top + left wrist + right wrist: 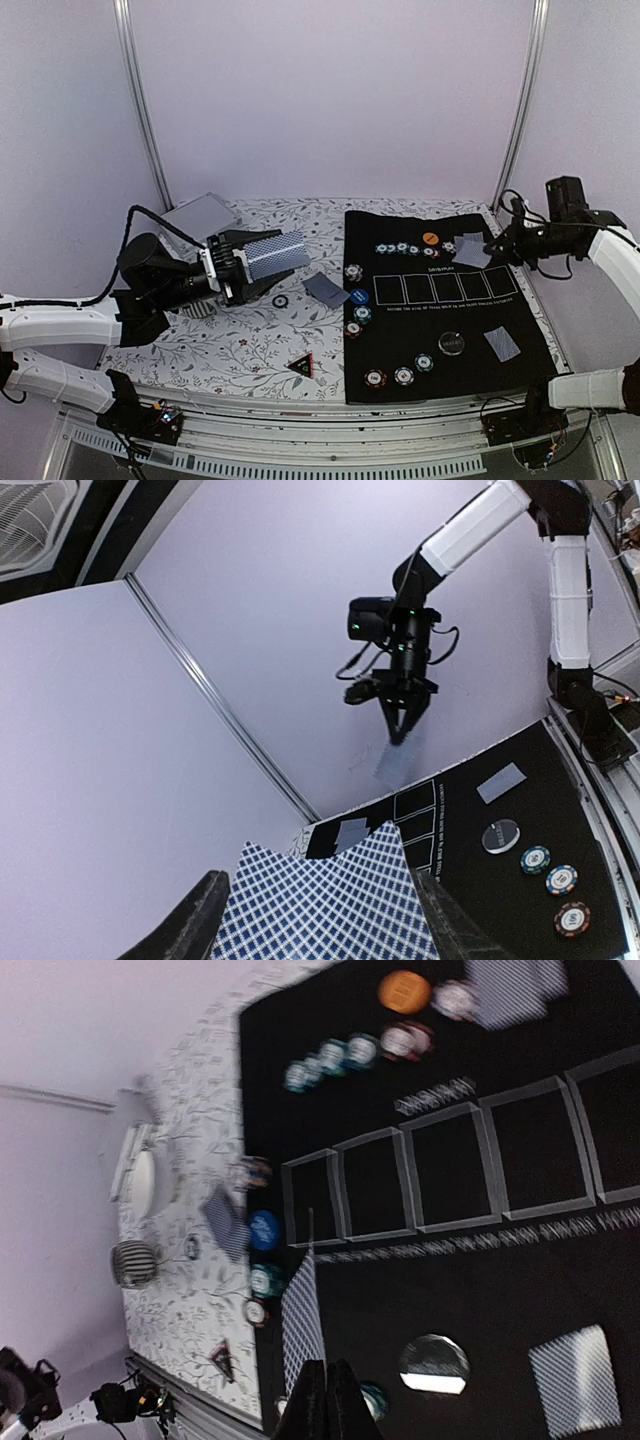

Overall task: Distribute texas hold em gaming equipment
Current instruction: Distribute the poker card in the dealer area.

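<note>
Worktop (250, 345), black mat (470, 375): right tool (487, 244) pinching card (470, 252) over mat's upper right; left tool (283, 256) clamping deck (268, 250), frame left.

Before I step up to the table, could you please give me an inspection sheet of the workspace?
Surface: floral tablecloth, with a black felt mat on its right half.
Job's things: poker chips along the mat's far, left and near edges; blue button; black disc; loose cards on the cloth and on the mat.
Clutter: silver case, white bowl, striped mug, triangle sticker.
Grippers: left gripper has its fingers around a deck of cards; right gripper is shut on a single card.
Cables: black cable loops over the left arm; another runs at the right wrist.
Surroundings: pale walls, metal frame posts.
</note>
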{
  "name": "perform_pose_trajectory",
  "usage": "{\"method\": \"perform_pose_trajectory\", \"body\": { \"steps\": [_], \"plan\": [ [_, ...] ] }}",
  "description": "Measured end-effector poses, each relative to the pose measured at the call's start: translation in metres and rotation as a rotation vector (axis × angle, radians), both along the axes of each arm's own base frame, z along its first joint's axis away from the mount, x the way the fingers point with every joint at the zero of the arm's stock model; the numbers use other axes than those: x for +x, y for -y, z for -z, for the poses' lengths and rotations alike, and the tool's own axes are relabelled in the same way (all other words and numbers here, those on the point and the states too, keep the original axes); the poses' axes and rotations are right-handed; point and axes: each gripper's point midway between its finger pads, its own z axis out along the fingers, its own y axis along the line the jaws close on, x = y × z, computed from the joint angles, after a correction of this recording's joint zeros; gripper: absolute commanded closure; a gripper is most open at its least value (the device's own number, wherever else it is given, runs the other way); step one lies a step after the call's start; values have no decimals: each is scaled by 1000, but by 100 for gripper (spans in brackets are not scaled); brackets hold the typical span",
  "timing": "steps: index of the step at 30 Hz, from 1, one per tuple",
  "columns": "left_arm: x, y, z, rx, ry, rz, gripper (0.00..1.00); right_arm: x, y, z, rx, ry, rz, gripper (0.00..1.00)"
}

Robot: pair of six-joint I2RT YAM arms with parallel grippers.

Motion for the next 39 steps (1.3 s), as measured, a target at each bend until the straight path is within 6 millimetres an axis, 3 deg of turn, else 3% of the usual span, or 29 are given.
{"method": "perform_pose_trajectory", "body": {
  "steps": [3, 5, 10, 16, 27, 29, 31, 33, 39],
  "plan": [
    [-1, 0, -1, -6, -2, 3, 43, -24, 57, 66, -9, -189, 234, 99],
    [-1, 0, -3, -12, -4, 5, 43, -42, 75, 93, -23, -282, 325, 99],
    [-2, 0, -4, -21, -8, 11, 43, -55, 87, 115, -50, -360, 401, 99],
    [-3, -1, -6, -27, -7, 13, 43, -89, 89, 164, -52, -526, 479, 99],
    [-3, -1, -7, -29, -5, 13, 43, -98, 104, 176, -132, -591, 547, 98],
    [-3, -1, -7, -30, -4, 13, 43, -99, 105, 178, -143, -601, 552, 91],
    [-4, -2, -8, -33, -2, 13, 43, -101, 106, 179, -151, -612, 557, 75],
    [-4, -2, -9, -34, -1, 13, 43, -102, 107, 179, -155, -619, 566, 66],
    [-4, -2, -9, -34, -1, 14, 43, -107, 118, 174, -210, -633, 616, 49]
  ]
}}
